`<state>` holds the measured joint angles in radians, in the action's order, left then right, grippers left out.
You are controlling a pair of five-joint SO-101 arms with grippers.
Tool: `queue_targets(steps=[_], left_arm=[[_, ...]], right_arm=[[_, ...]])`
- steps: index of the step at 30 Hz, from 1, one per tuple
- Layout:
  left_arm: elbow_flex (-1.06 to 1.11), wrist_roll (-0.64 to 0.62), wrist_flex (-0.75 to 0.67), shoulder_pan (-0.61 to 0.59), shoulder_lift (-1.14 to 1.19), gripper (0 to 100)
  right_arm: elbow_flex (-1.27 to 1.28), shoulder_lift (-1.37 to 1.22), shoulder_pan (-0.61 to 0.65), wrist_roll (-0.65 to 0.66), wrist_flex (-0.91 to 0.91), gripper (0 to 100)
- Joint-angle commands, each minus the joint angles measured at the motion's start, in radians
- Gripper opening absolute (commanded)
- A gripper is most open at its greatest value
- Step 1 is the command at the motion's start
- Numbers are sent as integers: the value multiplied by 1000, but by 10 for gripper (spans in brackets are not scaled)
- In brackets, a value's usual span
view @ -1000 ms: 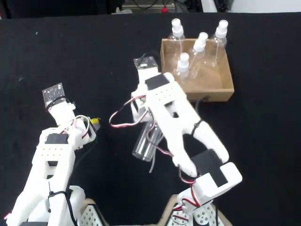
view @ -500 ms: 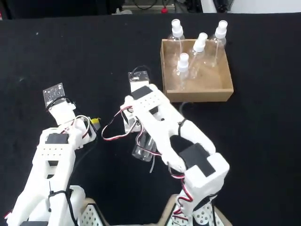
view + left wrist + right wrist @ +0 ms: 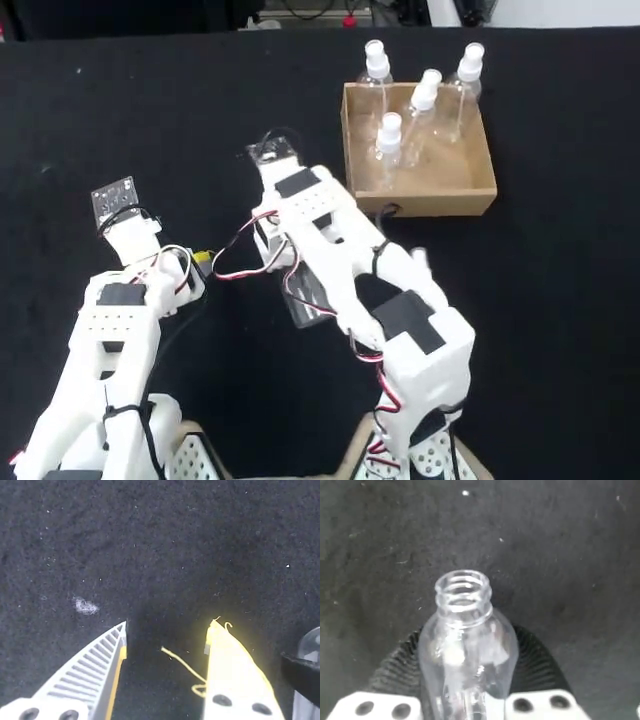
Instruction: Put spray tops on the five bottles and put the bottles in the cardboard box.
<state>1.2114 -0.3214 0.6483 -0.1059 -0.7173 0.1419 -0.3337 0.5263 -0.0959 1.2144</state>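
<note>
Since the right gripper (image 3: pixel 472 637) clamps the topless bottle (image 3: pixel 463 592) mid-tabletop, hold its neck steady and clear for the empty, widely spread left gripper (image 3: pixel 167 625).

Four clear bottles (image 3: pixel 388 150) stand upright in the cardboard box (image 3: pixel 430 204), each fitted with a white spray top (image 3: pixel 427 88). The fifth bottle (image 3: pixel 464 625), clear and open-necked without a top, sits clamped in the right pincer (image 3: pixel 467 645) above the worktop, beside the box.

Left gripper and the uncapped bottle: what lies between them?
In the high view, bare black table separates left gripper and uncapped bottle, crossed by the right arm's wire loop.
</note>
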Motion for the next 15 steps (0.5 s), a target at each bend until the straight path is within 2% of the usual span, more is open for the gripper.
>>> queue_targets(steps=[1, 6, 9, 13, 15], left_arm=[[-15, -9, -20, 13, -25, 245], [-15, -9, -20, 13, -25, 245], [-15, -9, -20, 13, -25, 245], [-15, -9, -20, 13, -25, 245], [-15, -9, -20, 13, -25, 245]], right_arm=[[-58, 4, 6, 181, -18, 35], [-30, 1, 8, 505, -43, 37], [-53, 12, 6, 479, -11, 77], [-150, 8, 6, 422, 107, 285], [-185, 15, 8, 417, 146, 344]])
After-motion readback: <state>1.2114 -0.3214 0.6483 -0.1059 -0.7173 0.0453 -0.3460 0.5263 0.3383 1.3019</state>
